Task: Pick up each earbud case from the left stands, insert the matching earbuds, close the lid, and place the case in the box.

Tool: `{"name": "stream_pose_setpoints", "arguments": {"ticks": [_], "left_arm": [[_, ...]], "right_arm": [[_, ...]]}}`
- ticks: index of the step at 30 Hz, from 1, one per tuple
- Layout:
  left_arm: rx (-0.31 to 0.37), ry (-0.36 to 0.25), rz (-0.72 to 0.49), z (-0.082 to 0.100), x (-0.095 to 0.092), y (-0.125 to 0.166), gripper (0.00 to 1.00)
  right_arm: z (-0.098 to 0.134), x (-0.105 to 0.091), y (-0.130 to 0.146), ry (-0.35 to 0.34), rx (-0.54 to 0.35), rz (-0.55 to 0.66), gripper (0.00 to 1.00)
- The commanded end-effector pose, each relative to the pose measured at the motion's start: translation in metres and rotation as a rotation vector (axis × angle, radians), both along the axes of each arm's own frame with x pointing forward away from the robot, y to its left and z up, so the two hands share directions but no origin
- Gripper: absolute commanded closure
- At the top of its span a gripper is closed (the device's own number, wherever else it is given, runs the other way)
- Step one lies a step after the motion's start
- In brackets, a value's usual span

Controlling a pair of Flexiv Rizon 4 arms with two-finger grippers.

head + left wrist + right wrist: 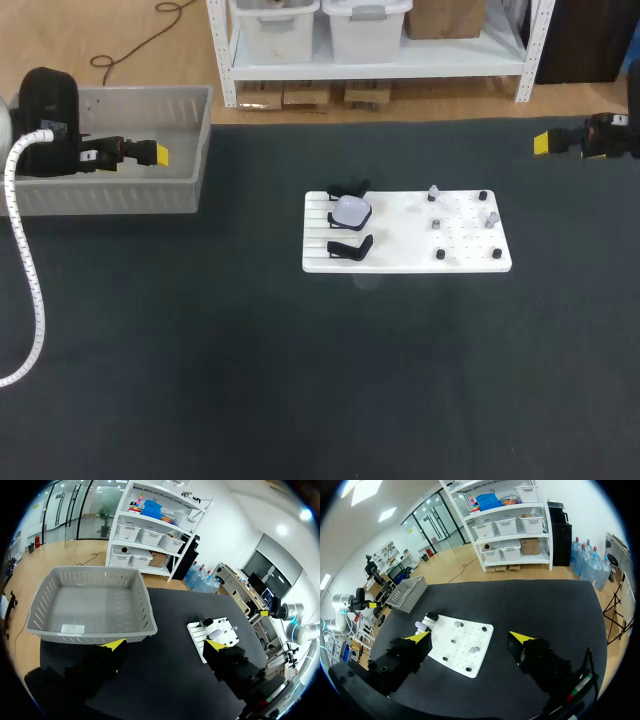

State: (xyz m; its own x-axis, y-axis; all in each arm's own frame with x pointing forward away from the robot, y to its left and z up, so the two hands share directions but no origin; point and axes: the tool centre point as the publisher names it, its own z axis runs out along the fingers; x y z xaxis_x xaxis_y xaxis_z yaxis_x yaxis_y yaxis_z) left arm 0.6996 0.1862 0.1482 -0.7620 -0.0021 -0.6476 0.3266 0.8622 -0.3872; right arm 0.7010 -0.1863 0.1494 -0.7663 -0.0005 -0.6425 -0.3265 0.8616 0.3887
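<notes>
Nearest, both grippers are hanging released, fingers spread and grasping nothing: the left gripper (156, 154) is hovering over the grey basket (204, 140), and the right gripper (470, 637) is hanging near the dark table's (300, 380) right edge. Between them the white earbud case (351, 210) is sitting on the middle black stand at the left end of the white board (400, 258).

Bright, even light from above — ceiling lamps (362, 492) glare white in both wrist views. The dark table (200, 380) takes it flat, and shadows are soft. The white board (400, 262) is nearly washed out, its small parts faint — the box (110, 197) greyer, dimmer inside.
</notes>
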Motion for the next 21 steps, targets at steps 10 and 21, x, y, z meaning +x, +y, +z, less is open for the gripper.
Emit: {"name": "stream_pose_setpoints", "arguments": {"ticks": [10, 21], "left_arm": [[0.006, 0.005, 0.003, 0.0015, 0.0001, -0.0011, 0.00], [-0.035, -0.028, -0.089, 0.0066, 0.0019, -0.0107, 0.00]], "right_arm": [[0.0003, -0.0003, 0.0002, 0.000, -0.002, -0.001, 0.00], [0.0003, -0.0003, 0.0002, 0.000, -0.002, -0.001, 0.00]]}}
